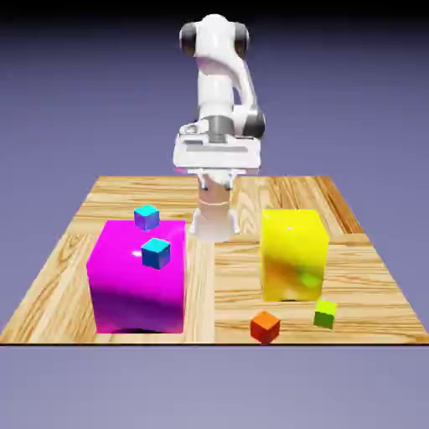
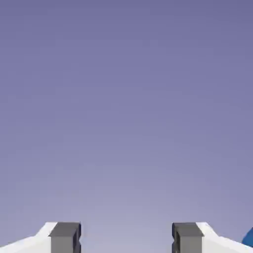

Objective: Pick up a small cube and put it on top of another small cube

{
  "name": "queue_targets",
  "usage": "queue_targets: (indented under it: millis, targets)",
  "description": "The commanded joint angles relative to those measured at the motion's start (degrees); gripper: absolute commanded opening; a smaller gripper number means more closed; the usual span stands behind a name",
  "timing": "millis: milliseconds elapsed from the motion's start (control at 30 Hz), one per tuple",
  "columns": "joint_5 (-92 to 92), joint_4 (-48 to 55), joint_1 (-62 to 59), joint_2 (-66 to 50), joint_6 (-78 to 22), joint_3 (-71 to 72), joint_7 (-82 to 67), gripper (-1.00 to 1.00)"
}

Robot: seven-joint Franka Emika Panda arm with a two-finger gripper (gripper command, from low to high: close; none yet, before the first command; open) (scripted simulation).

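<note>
Blue-violet lies behind the wooden table (image 1: 226, 285); in the exterior view, small cyan (image 1: 147, 218) and blue cubes (image 1: 156, 253) sit on the magenta block (image 1: 138, 276), probably raised to complicate reaching. The hand view shows the gripper (image 2: 126, 238) spread, empty, presumably ready to grasp.

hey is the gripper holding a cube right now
No, the gripper's two finger tips stand wide apart in the hand view with only plain backdrop between them.
</note>
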State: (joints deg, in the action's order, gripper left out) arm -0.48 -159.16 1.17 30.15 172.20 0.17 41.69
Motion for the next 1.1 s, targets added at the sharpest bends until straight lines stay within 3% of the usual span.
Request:
queue_targets:
  millis: [0,867,1067]
  targets:
    - [-0.4,1.5,0.4,-2.1,-1.5,0.1,-0.6,0.00]
    - [-10.6,41.1,10.8,-56.1,-40.4,3.7,-17.2,0.00]
    - [-12.4,40.8,11.2,-64.0,-32.7,2.5,-16.1,0.00]
